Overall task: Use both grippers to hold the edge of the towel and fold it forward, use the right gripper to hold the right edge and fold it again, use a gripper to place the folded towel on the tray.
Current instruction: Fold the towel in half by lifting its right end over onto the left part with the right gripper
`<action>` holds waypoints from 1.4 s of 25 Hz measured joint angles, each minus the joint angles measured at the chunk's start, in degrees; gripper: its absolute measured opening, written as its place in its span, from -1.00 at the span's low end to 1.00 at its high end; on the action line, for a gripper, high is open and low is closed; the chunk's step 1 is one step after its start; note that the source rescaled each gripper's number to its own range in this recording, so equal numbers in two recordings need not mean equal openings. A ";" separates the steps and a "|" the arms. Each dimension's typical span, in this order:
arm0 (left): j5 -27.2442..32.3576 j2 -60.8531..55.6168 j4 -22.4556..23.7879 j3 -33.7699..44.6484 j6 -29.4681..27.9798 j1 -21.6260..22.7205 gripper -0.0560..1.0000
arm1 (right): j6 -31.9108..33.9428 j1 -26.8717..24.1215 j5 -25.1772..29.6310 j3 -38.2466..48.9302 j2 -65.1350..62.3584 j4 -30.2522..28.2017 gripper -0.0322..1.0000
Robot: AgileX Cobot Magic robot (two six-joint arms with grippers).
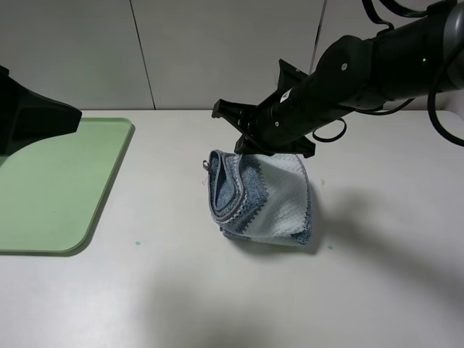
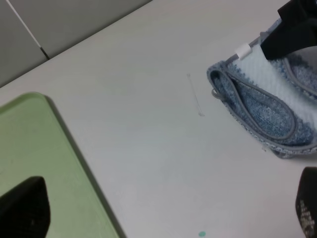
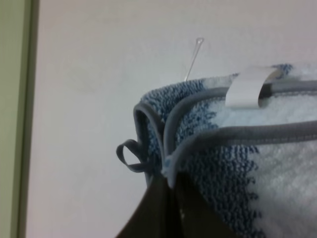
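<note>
Your right gripper (image 1: pixel 272 151) is clamped on the top edge of the folded towel (image 1: pixel 264 203), which rests at mid-bench (image 1: pixel 181 297). The tray (image 1: pixel 87 203) sits well apart on the left arm's side, so I'd carry it that way. The left gripper (image 2: pixel 166 208) hovers by the tray, jaws apart and empty

White table (image 1: pixel 217 304) w/ tiny green specks (image 1: pixel 135 243) & thin thread (image 2: pixel 195 99) on it; grey wall panels (image 1: pixel 217 51) behind.
</note>
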 joint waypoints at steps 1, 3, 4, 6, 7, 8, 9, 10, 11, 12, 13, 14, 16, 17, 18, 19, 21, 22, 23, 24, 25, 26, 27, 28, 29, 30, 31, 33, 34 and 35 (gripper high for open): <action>0.00 0.00 0.00 0.00 0.00 0.00 1.00 | 0.01 0.18 -0.20 0.00 0.00 0.00 -0.94; 0.00 0.00 0.00 0.00 0.00 0.00 1.00 | -0.01 0.67 -1.20 0.00 0.00 0.00 -0.94; 0.00 0.00 0.00 0.00 0.00 0.00 1.00 | -0.06 0.87 -1.55 0.00 0.00 0.00 -0.94; 0.00 0.00 0.00 0.00 0.00 0.00 1.00 | -0.19 1.06 -2.09 0.00 0.00 0.00 -0.86; 0.00 0.00 0.00 0.00 0.00 0.00 1.00 | -0.24 1.06 -2.26 0.00 0.07 0.00 -0.75; 0.00 0.00 0.00 0.00 0.00 0.00 1.00 | -0.44 1.06 -2.48 0.00 0.12 0.00 -0.59; 0.00 0.00 0.00 0.00 0.00 0.00 1.00 | -0.78 1.06 -2.67 0.00 0.17 0.00 -0.38; 0.00 0.00 0.00 0.00 0.00 0.00 1.00 | -1.58 1.06 -2.72 0.00 0.17 0.00 -0.17; 0.00 0.00 0.00 0.00 0.00 0.00 1.00 | -2.65 1.06 -2.72 0.00 0.17 0.00 0.12; 0.00 0.00 0.00 0.00 0.00 0.00 1.00 | -3.42 1.06 -2.72 0.00 0.17 0.00 0.42; 0.00 0.00 0.00 0.00 0.00 0.00 1.00 | -3.89 1.06 -2.72 0.00 0.17 0.07 0.66; 0.00 0.00 0.00 0.00 0.00 0.00 1.00 | -3.96 1.06 -2.72 0.00 0.17 0.23 0.78; 0.00 0.00 0.00 0.00 0.00 0.00 1.00 | -3.83 1.06 -2.72 0.00 0.17 0.49 0.92; 0.00 0.00 0.00 0.00 0.00 0.00 1.00 | -3.58 1.06 -2.72 0.00 0.17 0.66 0.95; 0.00 0.00 0.00 0.00 0.00 0.00 1.00 | -3.35 1.06 -2.72 0.00 0.17 0.69 0.97; 0.00 0.00 0.00 0.00 0.00 0.00 1.00 | -3.29 1.06 -2.72 0.00 0.17 0.69 0.98; 0.00 0.00 0.00 0.00 0.00 0.00 1.00 | -3.15 1.06 -2.72 0.00 0.17 0.69 1.00; 0.00 0.00 0.00 0.00 0.00 0.00 1.00 | -3.09 1.06 -2.72 0.00 0.17 0.69 1.00; 0.00 0.00 0.00 0.00 0.00 0.00 1.00 | -2.97 1.06 -2.72 0.00 0.17 0.69 1.00; 0.00 0.00 0.00 0.00 0.00 0.00 1.00 | -2.98 1.06 -2.72 0.00 0.17 0.69 1.00; 0.00 0.00 0.00 0.00 0.00 0.00 1.00 | -2.98 1.06 -2.84 0.00 0.17 0.71 1.00; 0.00 0.00 0.00 0.00 0.00 0.00 1.00 | -2.98 1.06 -2.85 0.00 0.17 0.71 1.00; 0.00 0.00 0.00 0.00 0.00 0.00 1.00 | -2.98 1.06 -2.85 0.00 0.17 0.71 1.00; 0.00 0.00 0.00 0.00 0.00 0.00 1.00 | -2.98 1.06 -2.85 0.00 0.17 0.71 1.00; 0.00 0.00 0.00 0.00 0.00 0.00 1.00 | -2.98 1.06 -2.89 0.00 0.17 0.71 1.00; 0.00 0.00 0.00 0.00 0.00 0.00 1.00 | -2.98 1.06 -2.89 0.00 0.17 0.71 1.00; 0.00 0.00 0.00 0.00 0.00 0.00 1.00 | -2.98 1.06 -2.89 0.00 0.17 0.66 1.00; 0.00 0.00 0.00 0.00 0.00 0.00 1.00 | -3.28 1.06 -2.89 0.00 -0.04 0.24 1.00; 0.00 0.00 0.00 0.00 0.00 0.00 1.00 | -3.65 1.06 -2.89 0.00 -0.32 0.00 1.00; 0.00 0.00 0.00 0.00 0.00 0.00 1.00 | -4.06 1.06 -2.89 0.00 -0.65 -0.11 1.00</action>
